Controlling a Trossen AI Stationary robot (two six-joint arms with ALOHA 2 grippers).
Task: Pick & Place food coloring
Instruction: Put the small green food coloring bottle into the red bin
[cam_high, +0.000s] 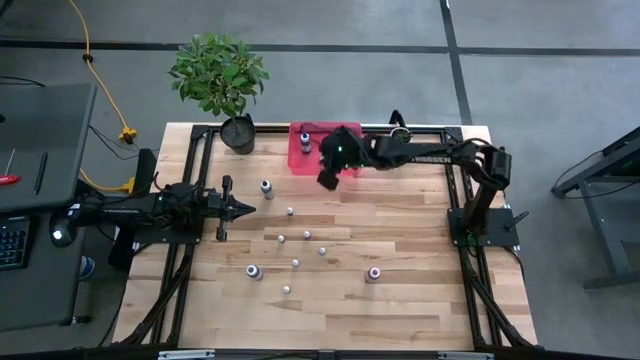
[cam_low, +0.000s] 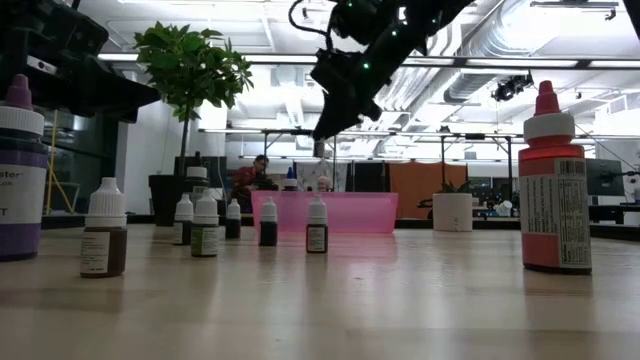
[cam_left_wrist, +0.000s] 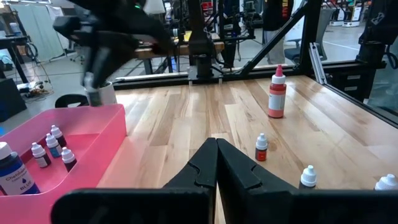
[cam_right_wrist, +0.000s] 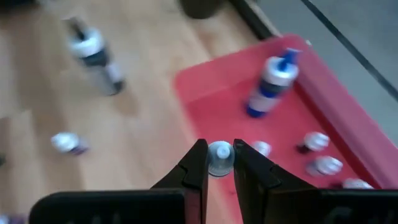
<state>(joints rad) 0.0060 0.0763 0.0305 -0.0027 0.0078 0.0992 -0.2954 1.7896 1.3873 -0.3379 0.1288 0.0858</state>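
Midway through the sorting, we are carrying a small bottle (cam_right_wrist: 219, 158), clamped in our right gripper (cam_right_wrist: 218, 163), above the near edge of the pink bin (cam_right_wrist: 211, 87). Next comes centring over it, then letting go. Inside are lying a blue bottle (cam_right_wrist: 272, 78) and several tiny ones. Our left gripper (cam_left_wrist: 216, 163) is waiting, fingers together, at the table's left.

Both arms dark, near-black, jointed segments; right arm (cam_high: 440, 155) shows small green indicator lights. Left gripper (cam_left_wrist: 214, 163): two matte black fingers, angular, tapering to points.
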